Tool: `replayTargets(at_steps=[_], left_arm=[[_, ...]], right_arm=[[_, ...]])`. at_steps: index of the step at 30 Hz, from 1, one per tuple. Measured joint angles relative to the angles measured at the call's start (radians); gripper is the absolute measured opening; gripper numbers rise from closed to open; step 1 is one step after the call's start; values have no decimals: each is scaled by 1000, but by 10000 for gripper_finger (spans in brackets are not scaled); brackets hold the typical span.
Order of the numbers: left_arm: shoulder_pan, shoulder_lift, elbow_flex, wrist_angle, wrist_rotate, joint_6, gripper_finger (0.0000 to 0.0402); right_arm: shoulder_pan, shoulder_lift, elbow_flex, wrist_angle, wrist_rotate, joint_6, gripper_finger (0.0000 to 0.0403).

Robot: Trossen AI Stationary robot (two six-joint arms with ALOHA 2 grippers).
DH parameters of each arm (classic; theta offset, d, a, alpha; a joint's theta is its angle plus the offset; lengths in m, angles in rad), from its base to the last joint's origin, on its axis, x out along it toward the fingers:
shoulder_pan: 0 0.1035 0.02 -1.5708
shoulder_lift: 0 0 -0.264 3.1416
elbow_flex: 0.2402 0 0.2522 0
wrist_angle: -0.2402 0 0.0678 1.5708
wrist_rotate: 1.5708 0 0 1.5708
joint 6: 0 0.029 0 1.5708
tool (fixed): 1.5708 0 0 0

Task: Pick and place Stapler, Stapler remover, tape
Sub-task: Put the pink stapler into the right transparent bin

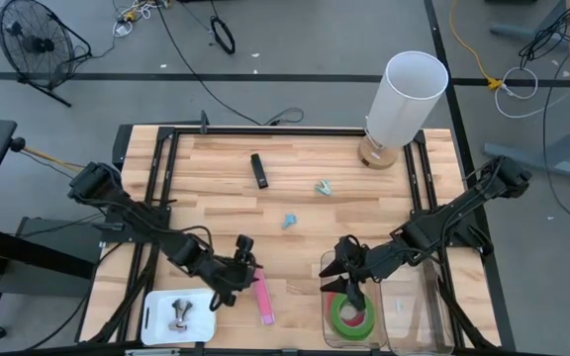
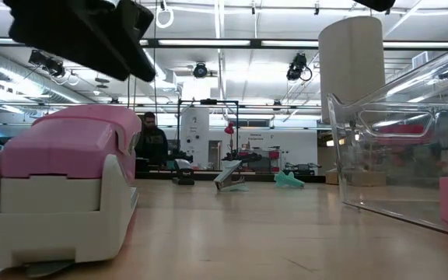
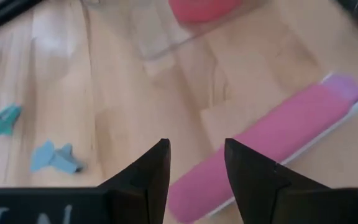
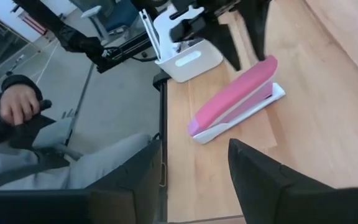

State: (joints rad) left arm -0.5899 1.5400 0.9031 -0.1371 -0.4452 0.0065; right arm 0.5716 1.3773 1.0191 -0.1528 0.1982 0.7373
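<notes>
My left claw point(image 1: 243, 259) hangs with its fingers parted and empty over the pink-and-white plastic stapler point(image 1: 263, 297) near the wooden worktop's point(image 1: 295, 183) front edge, so I judge the stapler pick is in hand: next, descend, straddle it, close.
</notes>
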Motion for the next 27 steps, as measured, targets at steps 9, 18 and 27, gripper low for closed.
replayTargets(at_steps=[9, 18, 27], left_arm=[[-24, -5, 2, 5, -13, 242, 156], [-30, -1, 86, -379, 77, 636, 152], [26, 0, 275, -538, 120, 733, 142]], right_arm=[[0, 0, 0, -5, 5, -46, 185], [0, 0, 0, -5, 5, -65, 185], [-4, 0, 0, -14, 82, -75, 185]])
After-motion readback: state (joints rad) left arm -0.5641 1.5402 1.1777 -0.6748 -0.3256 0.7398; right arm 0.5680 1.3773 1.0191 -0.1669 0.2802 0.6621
